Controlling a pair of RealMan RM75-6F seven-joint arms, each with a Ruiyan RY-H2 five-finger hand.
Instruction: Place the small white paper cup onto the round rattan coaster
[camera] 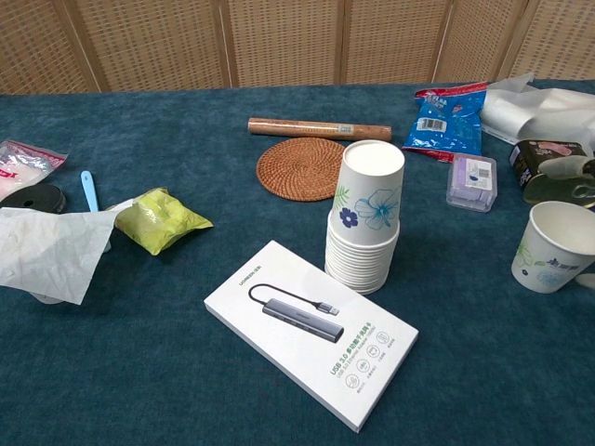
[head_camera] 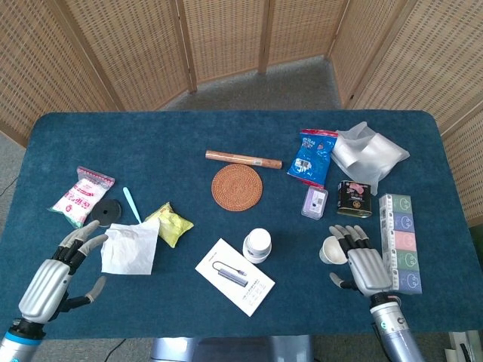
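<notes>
While reaching, right robot hand (head_camera: 364, 265) spread beside cup (head_camera: 333, 250), at 4 o'clock from coaster (head_camera: 236, 187); risking tipping it. Left robot hand (head_camera: 56, 273) idling, spread.

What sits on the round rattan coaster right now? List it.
Nothing: the round rattan coaster is bare in both views. The small white paper cup stands on the table beside the right hand.

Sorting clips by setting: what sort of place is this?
Probably a staged indoor test area, not a home: a blue-clothed table strewn with unrelated items, closed in by woven folding screens on grey carpet.
</notes>
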